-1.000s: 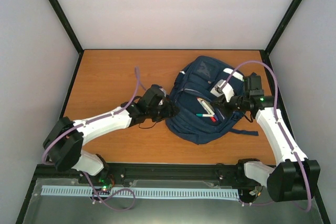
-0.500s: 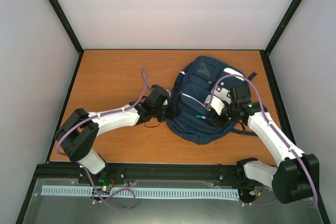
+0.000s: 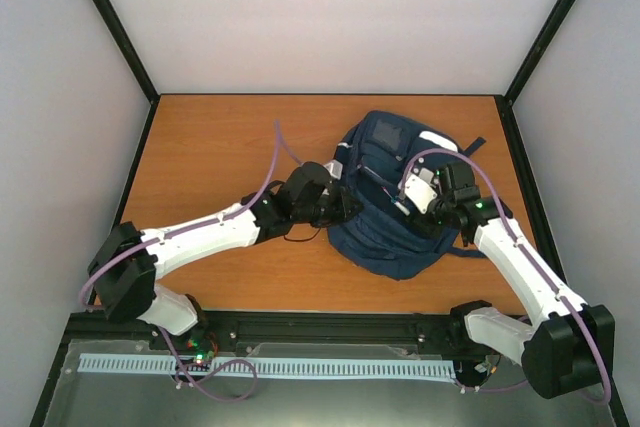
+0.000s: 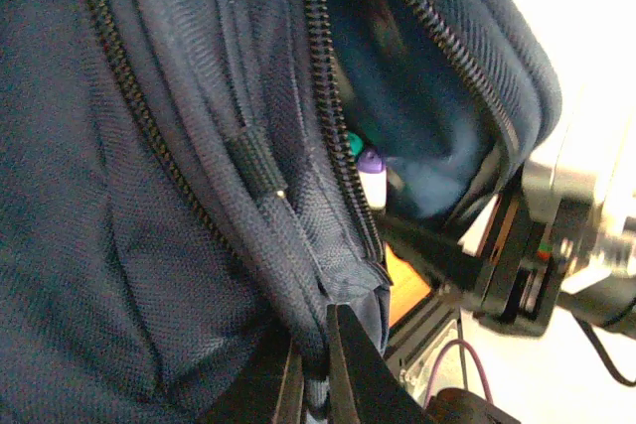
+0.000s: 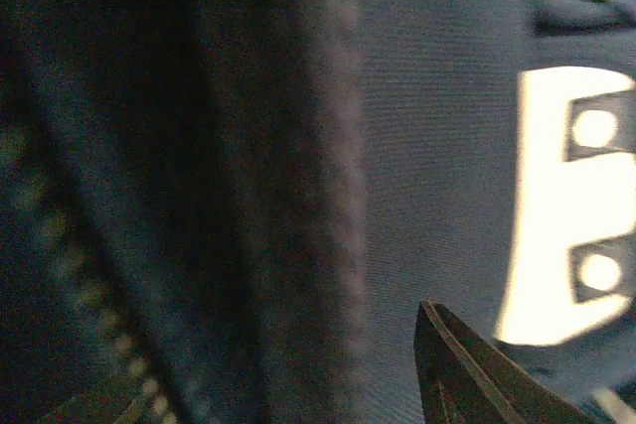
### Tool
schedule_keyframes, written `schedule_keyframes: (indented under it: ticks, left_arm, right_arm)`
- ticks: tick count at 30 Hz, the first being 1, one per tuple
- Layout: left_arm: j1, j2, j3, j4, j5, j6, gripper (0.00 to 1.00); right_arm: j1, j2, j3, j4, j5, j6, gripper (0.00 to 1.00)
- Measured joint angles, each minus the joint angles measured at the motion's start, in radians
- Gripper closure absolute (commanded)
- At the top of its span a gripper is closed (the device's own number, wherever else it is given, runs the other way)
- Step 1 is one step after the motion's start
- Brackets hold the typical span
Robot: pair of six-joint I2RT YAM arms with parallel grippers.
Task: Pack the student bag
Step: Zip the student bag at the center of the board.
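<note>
Top view: navy student bag (image 3: 392, 152) lies on the right half of the bench (image 3: 215, 142). Left hand (image 3: 343, 205) sits at its left edge, right hand (image 3: 416, 209) on its right side.

Left wrist: left hand pinched shut on bag fabric beside a zipper (image 4: 333, 126). Green and purple markers (image 4: 365, 158) poke out of the open pocket.

Right wrist: blurry navy fabric, white patch (image 5: 561, 206). One finger (image 5: 462, 374) shows; open or closed, can't tell.
</note>
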Motion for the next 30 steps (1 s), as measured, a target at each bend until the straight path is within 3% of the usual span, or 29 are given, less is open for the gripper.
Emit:
schedule_keyframes:
  ticks: [5,11,16,24,28,30]
  left_arm:
    - [-0.027,-0.066,-0.014,-0.033,-0.032,-0.013,0.99]
    - [-0.064,-0.128,-0.072,-0.018,-0.059,-0.050,0.99]
    - [-0.134,-0.129,-0.114,-0.008,-0.143,-0.099,0.99]
    - [-0.217,-0.078,-0.163,0.087,-0.218,-0.204,0.99]
    - [-0.242,-0.048,-0.163,0.137,-0.246,-0.235,0.99]
    - [-0.257,-0.031,-0.162,0.158,-0.262,-0.245,0.99]
  right_arm:
    - [0.002,-0.015,0.101,-0.024,0.084,0.019,0.59]
    - [0.003,-0.060,0.144,-0.029,0.107,0.019,0.59]
    - [0.002,-0.052,0.139,-0.090,0.000,-0.016,0.45]
    - [0.002,-0.135,0.100,-0.197,-0.154,-0.085,0.42]
    - [0.002,-0.196,0.090,-0.259,-0.203,-0.127,0.30]
    - [0.002,-0.235,0.074,-0.285,-0.226,-0.164,0.29]
